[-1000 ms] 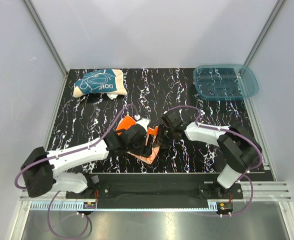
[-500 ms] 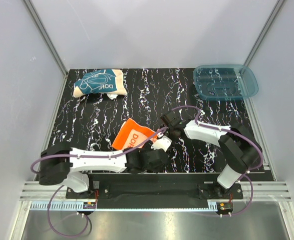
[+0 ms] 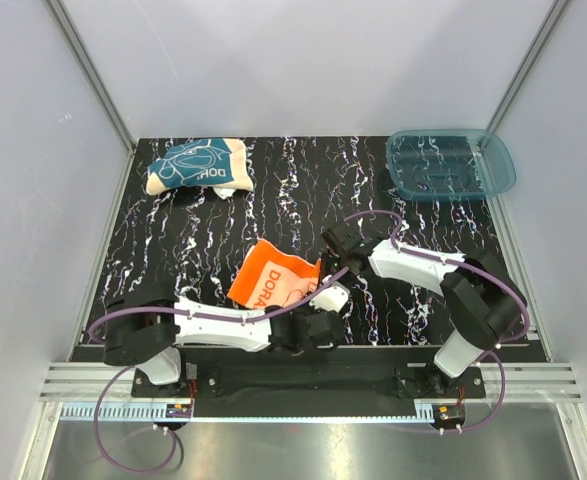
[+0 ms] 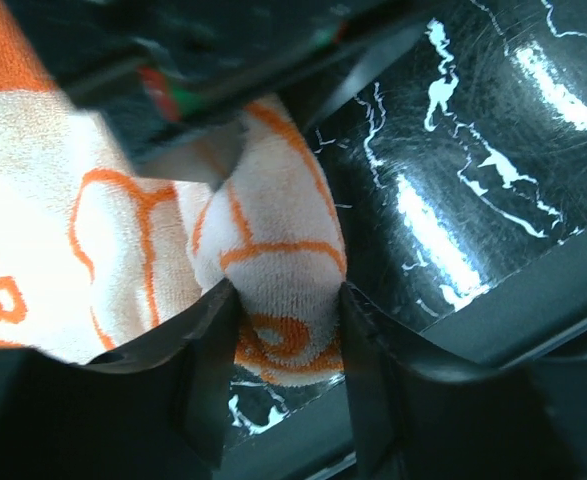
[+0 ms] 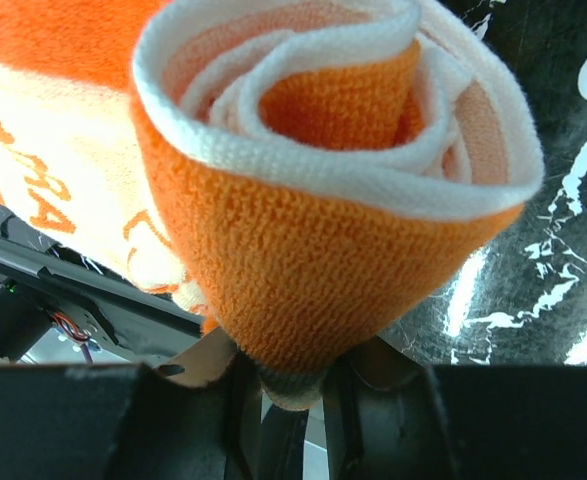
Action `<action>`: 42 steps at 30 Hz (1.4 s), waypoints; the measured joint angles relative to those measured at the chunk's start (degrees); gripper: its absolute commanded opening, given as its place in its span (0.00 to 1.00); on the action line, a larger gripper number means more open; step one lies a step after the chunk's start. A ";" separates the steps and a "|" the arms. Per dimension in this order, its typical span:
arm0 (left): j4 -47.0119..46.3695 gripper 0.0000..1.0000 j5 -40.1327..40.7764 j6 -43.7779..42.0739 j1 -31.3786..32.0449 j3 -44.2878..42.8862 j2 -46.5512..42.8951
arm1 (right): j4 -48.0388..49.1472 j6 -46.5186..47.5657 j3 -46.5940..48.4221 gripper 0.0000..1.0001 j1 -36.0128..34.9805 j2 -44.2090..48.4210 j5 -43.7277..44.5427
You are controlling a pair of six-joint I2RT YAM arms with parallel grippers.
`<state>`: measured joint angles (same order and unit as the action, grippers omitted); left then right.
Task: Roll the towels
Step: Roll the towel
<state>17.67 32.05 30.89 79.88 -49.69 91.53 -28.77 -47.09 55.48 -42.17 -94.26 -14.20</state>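
Near towel point(image 3: 273, 278) laid front centre on the table point(image 3: 173, 250), right end gripped by left gripper point(image 4: 283, 320) in front and right gripper point(image 5: 288, 385) behind, far towel point(image 3: 195, 166) at back left, tray point(image 3: 451, 165) at back right.

Overhead; wrists close (seemingly sharing towel point(image 4: 273, 280)).

The orange towel point(image 3: 273, 280) has orange lettering and a cream back, the teal towel point(image 3: 198, 165) white linework, the tray point(image 3: 451, 165) is translucent blue, the tabletop point(image 3: 163, 250) white-streaked black.
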 measured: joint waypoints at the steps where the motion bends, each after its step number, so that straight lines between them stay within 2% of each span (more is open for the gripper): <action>1: -0.68 0.36 0.63 0.48 0.37 0.11 0.50 | -0.37 0.15 0.31 0.09 -0.02 0.00 0.00; 3: -1.66 0.25 2.12 1.18 0.98 0.28 1.38 | -1.44 0.46 1.18 0.09 -0.07 0.00 0.00; 8: -3.30 0.19 4.76 1.99 1.73 0.31 2.73 | -3.23 1.27 2.40 0.11 -0.11 0.00 0.13; 12: -4.87 0.18 4.61 1.92 1.68 0.90 2.45 | -4.92 2.01 3.37 0.32 -0.11 0.00 0.96; 13: -5.57 0.17 4.24 1.88 1.51 1.36 2.03 | -5.60 2.23 3.61 0.45 -0.13 0.00 1.25; 16: -6.67 0.16 1.46 1.77 0.52 2.80 0.13 | -8.04 2.84 5.11 0.65 -0.09 0.00 1.49; 17: -6.80 0.16 0.39 1.73 0.02 3.06 -0.44 | -8.81 3.17 5.84 0.67 -0.02 0.02 1.55; 22: -5.70 0.14 -4.37 1.60 -1.73 3.26 -2.54 | -11.58 5.31 7.85 0.74 3.93 1.11 1.86; 27: -4.98 0.15 -10.12 1.51 -3.76 4.55 -5.77 | -17.25 8.72 11.93 0.79 13.64 4.50 4.85; 30: -5.97 0.15 -14.75 2.01 -6.88 6.67 -8.81 | -19.67 10.36 15.06 0.79 17.66 8.57 7.69; 33: -8.39 0.16 -20.50 2.69 -10.88 9.16 -11.15 | -19.61 11.08 15.56 0.79 18.23 13.97 8.00; 36: -11.17 0.17 -27.41 3.82 -15.23 11.45 -12.63 | -16.61 11.02 12.41 0.79 18.12 19.78 4.83; 42: -20.33 0.21 -43.06 7.76 -24.50 16.20 -12.76 | -5.05 8.17 -3.78 0.84 18.12 28.76 -5.60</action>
<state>-2.66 -11.00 38.65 55.37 -33.50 78.76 -33.82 -38.92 51.70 -24.05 -65.49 -19.79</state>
